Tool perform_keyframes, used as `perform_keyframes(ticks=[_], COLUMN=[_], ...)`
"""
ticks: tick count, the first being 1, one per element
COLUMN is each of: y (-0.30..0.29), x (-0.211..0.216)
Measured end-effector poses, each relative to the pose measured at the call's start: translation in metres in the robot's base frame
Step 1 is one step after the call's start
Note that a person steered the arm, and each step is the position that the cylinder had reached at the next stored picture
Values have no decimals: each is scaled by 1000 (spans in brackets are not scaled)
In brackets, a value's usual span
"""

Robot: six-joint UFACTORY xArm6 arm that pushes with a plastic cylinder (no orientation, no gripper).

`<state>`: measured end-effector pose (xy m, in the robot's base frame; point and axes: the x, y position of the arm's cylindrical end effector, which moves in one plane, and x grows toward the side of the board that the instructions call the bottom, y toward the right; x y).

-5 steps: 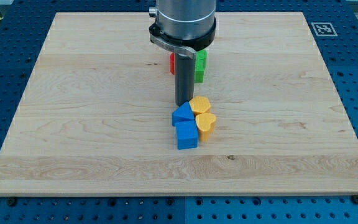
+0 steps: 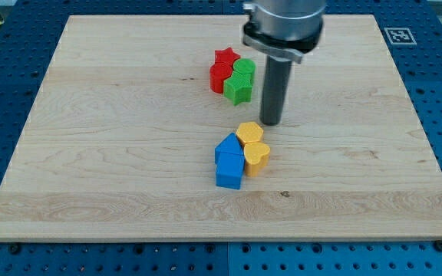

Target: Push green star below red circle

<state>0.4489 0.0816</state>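
- The wooden tabletop (image 2: 90, 153) carries two tight knots of blocks. Most of it lies bare to the view's left of the green star (image 2: 237, 90).
- The arm's dark rod (image 2: 273, 84) stands upright to the view's right of the green star. It has no fingers, so nothing on it can be apart, together or clamped; it can only shove.
- The blue block pair (image 2: 229, 159) and the two yellow blocks (image 2: 252, 143) huddle together toward the view's bottom from the green star, well apart from it and out of the job.
- The red circle (image 2: 219, 77) touches the green star on its upper left, so the star sits diagonally off it, not yet squarely beneath.
- A green round block (image 2: 244, 69) presses just above the green star, and a red star (image 2: 224, 56) lies up and left of it.
- My tip (image 2: 271, 123) rests to the right of and slightly below the green star, clear of it. That side looks chosen for a leftward push.
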Motion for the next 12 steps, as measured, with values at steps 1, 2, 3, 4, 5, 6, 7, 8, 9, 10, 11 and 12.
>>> perform_keyframes(ticks=[1, 2, 3, 4, 5, 6, 7, 8, 9, 10, 11, 12], y=[-16, -63, -108, -145, -151, -134, -126, -112, -89, -66, -46, -31], x=[-3, -7, -35, -68, -90, -104, -104, -92, -86, -82, -70, -54])
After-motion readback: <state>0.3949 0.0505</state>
